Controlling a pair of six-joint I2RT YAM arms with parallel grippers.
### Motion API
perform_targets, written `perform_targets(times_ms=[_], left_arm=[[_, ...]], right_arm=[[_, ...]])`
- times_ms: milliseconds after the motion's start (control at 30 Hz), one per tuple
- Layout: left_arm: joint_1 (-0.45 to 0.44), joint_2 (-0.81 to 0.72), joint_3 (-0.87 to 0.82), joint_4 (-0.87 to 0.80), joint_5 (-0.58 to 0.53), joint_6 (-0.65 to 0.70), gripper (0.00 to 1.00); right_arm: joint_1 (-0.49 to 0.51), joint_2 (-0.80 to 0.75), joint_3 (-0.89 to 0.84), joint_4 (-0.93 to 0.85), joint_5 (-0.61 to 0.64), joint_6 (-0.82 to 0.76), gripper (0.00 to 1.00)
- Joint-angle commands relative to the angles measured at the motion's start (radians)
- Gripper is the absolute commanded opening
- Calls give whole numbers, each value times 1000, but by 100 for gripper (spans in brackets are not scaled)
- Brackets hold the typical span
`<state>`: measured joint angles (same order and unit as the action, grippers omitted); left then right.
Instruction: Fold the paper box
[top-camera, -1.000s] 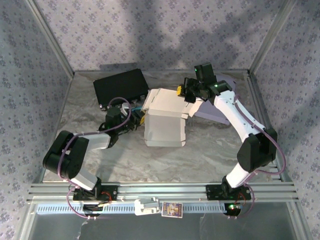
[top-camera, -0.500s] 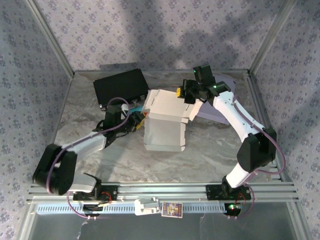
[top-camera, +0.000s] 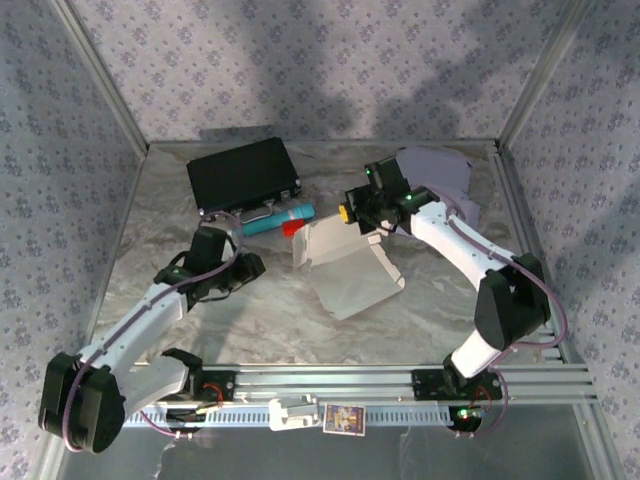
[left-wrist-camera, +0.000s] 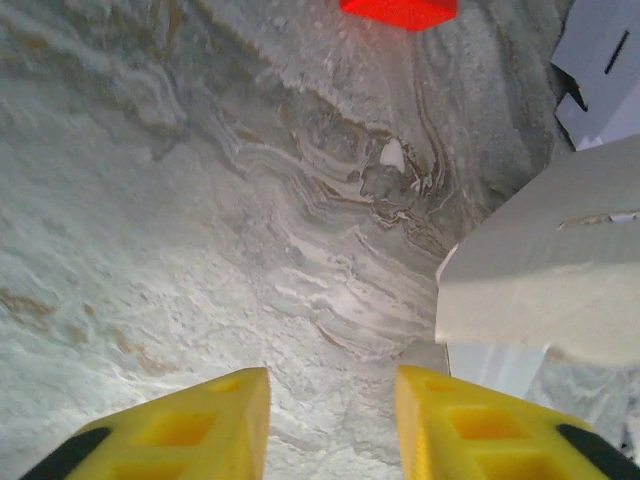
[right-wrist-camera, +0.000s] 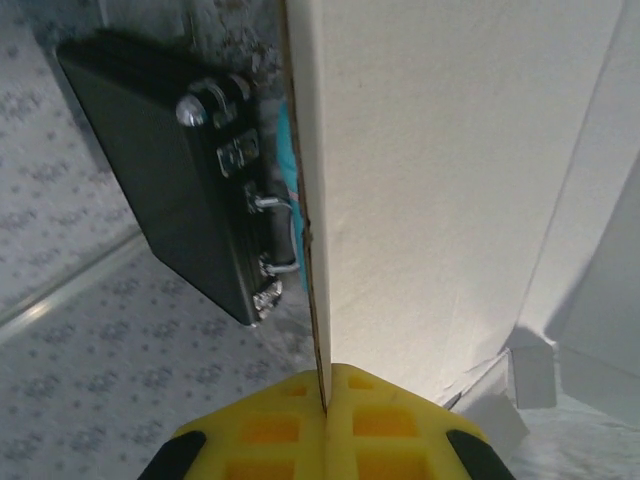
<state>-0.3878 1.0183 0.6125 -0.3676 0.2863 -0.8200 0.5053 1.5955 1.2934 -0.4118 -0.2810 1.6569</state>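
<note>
Marble table (top-camera: 300, 335) bears paper box (top-camera: 345, 275), pinched in right jaws.

No lettering, brand or number can be read anywhere on the table. A small printed card (top-camera: 343, 418) fixed to the front rail (top-camera: 400, 382) carries a purple and yellow design, too small to make out. The visible faces of the white paper box (top-camera: 350, 275) and the black case (top-camera: 243, 174) bear no legible mark.
</note>
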Motion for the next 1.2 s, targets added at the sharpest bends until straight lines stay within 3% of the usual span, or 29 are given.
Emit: perform_targets(times_ms=[0, 167, 433, 633, 867, 1167], left_arm=[[16, -14, -41, 27, -6, 127, 33], [12, 16, -95, 226, 72, 290, 26], [-84, 98, -125, 387, 141, 537, 31], [-167, 158, -138, 494, 116, 518, 37], [-182, 153, -150, 587, 32, 481, 41], [-203, 213, -122, 620, 85, 558, 40]], right_arm=[[15, -56, -67, 123, 3, -152, 0], [6, -62, -218, 289, -97, -240, 0], [9, -80, -354, 507, -126, -248, 0], [14, -84, -364, 565, -127, -237, 0], [16, -59, -385, 673, -138, -200, 0], [16, -41, -397, 725, -162, -177, 0]])
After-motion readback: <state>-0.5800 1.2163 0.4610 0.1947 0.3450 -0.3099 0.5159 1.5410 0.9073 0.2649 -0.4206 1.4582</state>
